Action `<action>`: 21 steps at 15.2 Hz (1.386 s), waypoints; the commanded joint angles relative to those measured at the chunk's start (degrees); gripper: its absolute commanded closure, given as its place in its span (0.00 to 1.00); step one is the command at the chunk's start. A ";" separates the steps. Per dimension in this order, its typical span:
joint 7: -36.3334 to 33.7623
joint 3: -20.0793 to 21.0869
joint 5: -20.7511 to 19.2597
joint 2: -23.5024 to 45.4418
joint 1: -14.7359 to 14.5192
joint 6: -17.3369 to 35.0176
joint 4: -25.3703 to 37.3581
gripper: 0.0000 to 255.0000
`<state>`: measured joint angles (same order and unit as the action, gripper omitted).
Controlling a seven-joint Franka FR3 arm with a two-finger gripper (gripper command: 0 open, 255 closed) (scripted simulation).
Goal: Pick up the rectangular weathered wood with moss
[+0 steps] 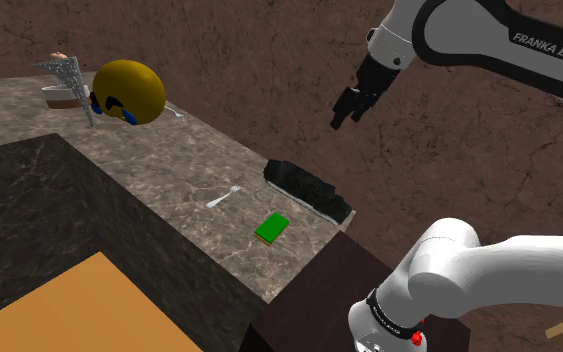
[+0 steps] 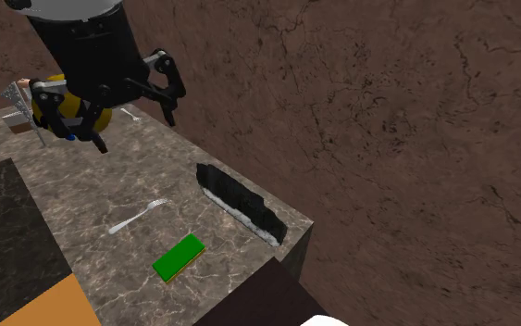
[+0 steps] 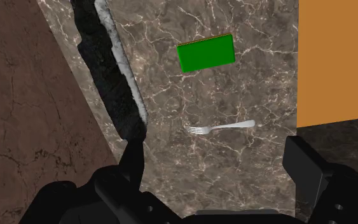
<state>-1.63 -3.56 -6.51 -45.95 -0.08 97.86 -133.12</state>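
Note:
A long, dark, rough-surfaced block with a pale whitish side [image 1: 309, 190] [image 2: 240, 202] [image 3: 110, 76] lies along the marble counter's edge [image 1: 169, 150], next to the brown wall. My black gripper [image 1: 347, 105] [image 2: 133, 125] [image 3: 215, 172] hangs high above the counter, open, with nothing between its fingers. In the wrist view the block runs ahead of the one finger [image 3: 130, 165], far below it.
A flat green slab [image 1: 272, 228] [image 2: 179, 257] [image 3: 205, 53] and a silver fork [image 1: 223, 196] [image 2: 138, 215] [image 3: 220, 128] lie on the counter beside the block. A yellow ball [image 1: 129, 92], a small metal tower [image 1: 69, 75] and a bowl stand at the far end. An orange surface [image 1: 59, 310] lies lower.

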 commanded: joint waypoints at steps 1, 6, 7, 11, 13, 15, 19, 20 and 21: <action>0.00 0.00 0.00 0.00 0.00 0.00 0.00 0.00; 5.49 -5.54 -1.58 4.14 0.50 7.51 -3.79 0.00; 6.61 -6.67 -1.84 5.23 0.56 9.03 -4.32 0.00; 11.24 -11.20 -2.44 10.44 0.66 15.15 -5.66 0.00; 13.68 -13.50 -2.42 13.53 0.53 18.18 -5.86 0.00; 16.27 -15.80 -2.08 16.94 0.29 21.17 -5.74 0.00; 22.05 -20.38 -0.17 24.64 -0.60 26.84 -4.55 0.00; 23.66 -21.52 0.64 26.74 -0.91 28.16 -4.06 0.00; 25.36 -22.64 1.60 28.91 -1.24 29.44 -3.49 0.00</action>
<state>22.17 -25.18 -5.89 -19.35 -0.86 125.84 -137.21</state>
